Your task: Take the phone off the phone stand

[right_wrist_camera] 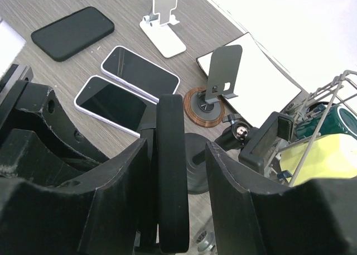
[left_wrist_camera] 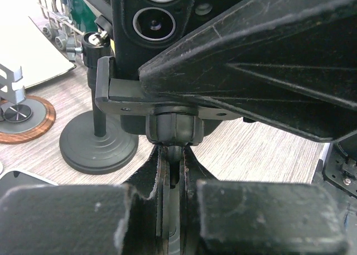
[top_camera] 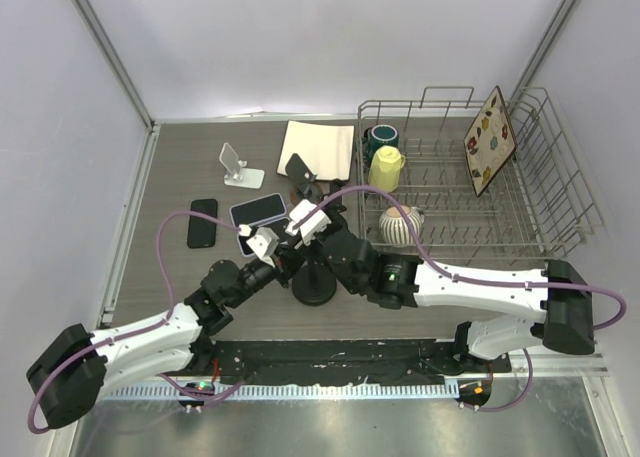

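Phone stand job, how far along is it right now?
Nothing is finished: the phone sits in the cradle of the stand. In hand: the left gripper is clamped on the stand's neck, and the right gripper straddles the phone's edge with a gap on one side. Left to do: close on the phone and lift it clear.

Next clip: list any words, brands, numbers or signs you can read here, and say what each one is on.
No text can be read in any view.
Phone and its stand: plain black, no marking shows.
Black phone and white-edged phones: blank, screens dark.
Plate: coloured pictures only, no lettering.
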